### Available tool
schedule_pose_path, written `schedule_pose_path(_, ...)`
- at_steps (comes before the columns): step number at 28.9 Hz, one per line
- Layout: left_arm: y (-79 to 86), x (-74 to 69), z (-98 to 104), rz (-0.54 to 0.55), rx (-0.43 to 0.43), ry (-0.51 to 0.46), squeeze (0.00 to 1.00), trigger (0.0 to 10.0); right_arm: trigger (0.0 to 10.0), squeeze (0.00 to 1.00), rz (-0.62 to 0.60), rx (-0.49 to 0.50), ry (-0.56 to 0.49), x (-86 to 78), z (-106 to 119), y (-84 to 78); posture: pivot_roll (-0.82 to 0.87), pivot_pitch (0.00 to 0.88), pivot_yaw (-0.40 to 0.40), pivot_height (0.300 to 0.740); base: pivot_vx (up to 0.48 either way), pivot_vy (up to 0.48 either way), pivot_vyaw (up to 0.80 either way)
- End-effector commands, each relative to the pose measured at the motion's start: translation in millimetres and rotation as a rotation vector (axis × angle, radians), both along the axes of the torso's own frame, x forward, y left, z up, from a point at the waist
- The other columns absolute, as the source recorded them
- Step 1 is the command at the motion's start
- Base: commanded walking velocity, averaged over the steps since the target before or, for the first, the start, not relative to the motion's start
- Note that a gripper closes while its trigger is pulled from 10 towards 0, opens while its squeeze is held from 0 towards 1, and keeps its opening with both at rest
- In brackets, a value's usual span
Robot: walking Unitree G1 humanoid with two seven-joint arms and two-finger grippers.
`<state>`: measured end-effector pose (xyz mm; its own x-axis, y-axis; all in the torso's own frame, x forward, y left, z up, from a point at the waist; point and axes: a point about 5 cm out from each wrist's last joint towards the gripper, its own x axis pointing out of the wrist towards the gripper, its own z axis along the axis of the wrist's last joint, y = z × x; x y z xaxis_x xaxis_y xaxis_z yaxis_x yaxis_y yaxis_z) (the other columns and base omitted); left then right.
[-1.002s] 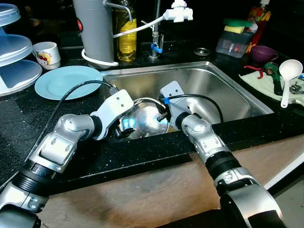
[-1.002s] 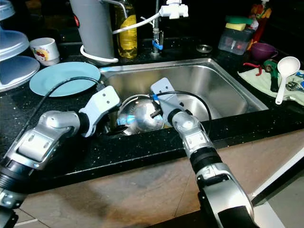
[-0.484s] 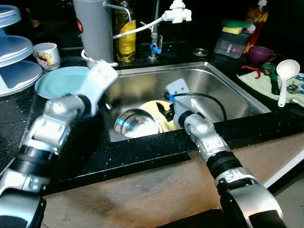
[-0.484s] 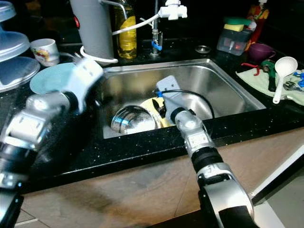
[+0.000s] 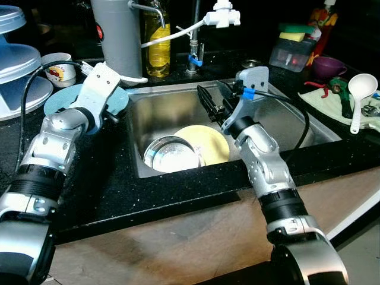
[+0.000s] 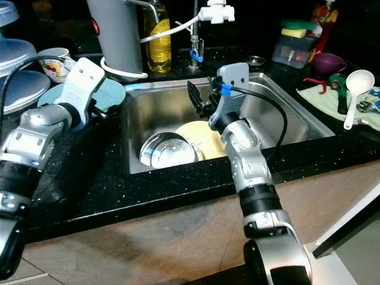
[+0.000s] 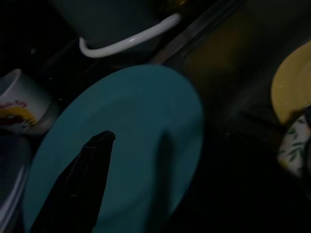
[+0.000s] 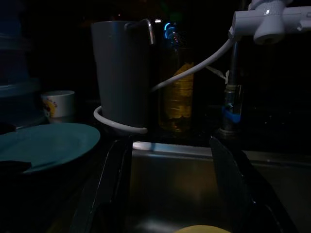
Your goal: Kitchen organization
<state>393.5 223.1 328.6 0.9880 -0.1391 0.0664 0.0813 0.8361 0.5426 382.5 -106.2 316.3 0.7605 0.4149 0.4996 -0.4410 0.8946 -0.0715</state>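
Left eye view: black countertop [image 5: 178, 196], steel sink [image 5: 279, 122].

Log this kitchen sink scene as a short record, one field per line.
sink contents: steel bowl beside yellow plate in the sink
counter left of sink: blue plate, mug
behind sink: oil bottle, grey canister
left gripper: over the blue plate, holding nothing
right gripper: open, raised above the sink

Steel bowl [image 5: 170, 155] upright in sink, overlapping yellow plate [image 5: 207, 144]
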Motion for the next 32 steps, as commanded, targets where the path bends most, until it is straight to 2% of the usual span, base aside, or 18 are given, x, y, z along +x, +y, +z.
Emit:
schedule_pose_path(1, 0.7, 0.7, 4, -0.006, 0.005, -0.013, 0.00, 10.0, 10.0, 0.00, 0.000, 0.027, -0.001, -2.7, 0, -3.4, 0.04, 0.210, 0.003, 0.740, 0.000, 0.000, 0.00)
schedule_pose_path(5, 1.4, 1.8, 4, -0.008, -0.009, -0.018, 0.00, 10.0, 10.0, 0.00, 0.003, 0.036, 0.001, -4.4, 0, -4.2, 0.05, 0.211, 0.001, 0.740, 0.000, 0.000, 0.00)
schedule_pose_path(7, 5.7, 2.9, 3, 0.014, 0.001, -0.017, 0.00, 10.0, 10.0, 0.00, 0.008, 0.042, 0.005, -5.6, 0, -3.9, 0.05, 0.211, -0.001, 0.740, 0.000, 0.000, 0.00)
schedule_pose_path(11, 17.1, 6.0, -4, 0.064, -0.037, 0.015, 0.00, 10.0, 10.0, 0.00, 0.015, 0.052, 0.012, -8.3, -1, -2.4, 0.05, 0.213, -0.004, 0.740, 0.000, 0.000, 0.00)
schedule_pose_path(13, 24.4, 8.7, -11, 0.107, -0.035, 0.054, 0.00, 10.0, 10.0, 0.00, 0.019, 0.051, 0.019, -9.7, -2, -1.8, 0.05, 0.213, -0.004, 0.740, 0.000, 0.000, 0.00)
schedule_pose_path(16, 32.5, 10.0, -28, 0.144, -0.027, 0.168, 0.00, 10.0, 10.0, 0.00, 0.023, 0.048, 0.029, -11.2, -4, -1.4, 0.05, 0.212, -0.003, 0.740, 0.000, 0.000, 0.00)
schedule_pose_path(18, 35.8, 8.9, -40, 0.144, -0.063, 0.273, 0.00, 10.0, 10.0, 0.00, 0.026, 0.041, 0.034, -12.5, -5, -1.8, 0.04, 0.209, 0.002, 0.740, 0.000, 0.000, 0.00)
schedule_pose_path(20, 39.3, 8.0, -44, 0.158, -0.073, 0.310, 0.00, 10.0, 10.0, 0.00, 0.026, 0.036, 0.036, -13.0, -5, -2.4, 0.04, 0.209, 0.002, 0.740, 0.000, 0.000, 0.00)
schedule_pose_path(25, 48.5, 5.5, -51, 0.168, -0.036, 0.397, 0.00, 10.0, 10.0, 0.00, 0.026, 0.033, 0.041, -13.2, -3, -4.4, 0.04, 0.207, 0.002, 0.740, 0.000, 0.000, 0.00)
schedule_pose_path(29, 56.1, -1.8, -46, 0.092, 0.043, 0.495, 0.00, 10.0, 10.0, 0.00, 0.037, 0.024, 0.038, -14.3, 0, -4.6, 0.04, 0.204, 0.004, 0.740, 0.000, 0.000, 0.00)
schedule_pose_path(30, 56.1, -1.8, -46, 0.092, 0.043, 0.495, 0.00, 10.0, 10.0, 0.00, 0.037, 0.024, 0.038, -14.3, 0, -4.6, 0.04, 0.204, 0.004, 0.740, 0.000, 0.000, 0.00)
schedule_pose_path(32, 59.6, -9.7, -42, 0.014, 0.101, 0.556, 0.00, 10.0, 10.0, 0.00, 0.044, 0.017, 0.035, -14.6, 2, -4.5, 0.04, 0.207, 0.006, 0.740, 0.000, 0.000, 0.00)
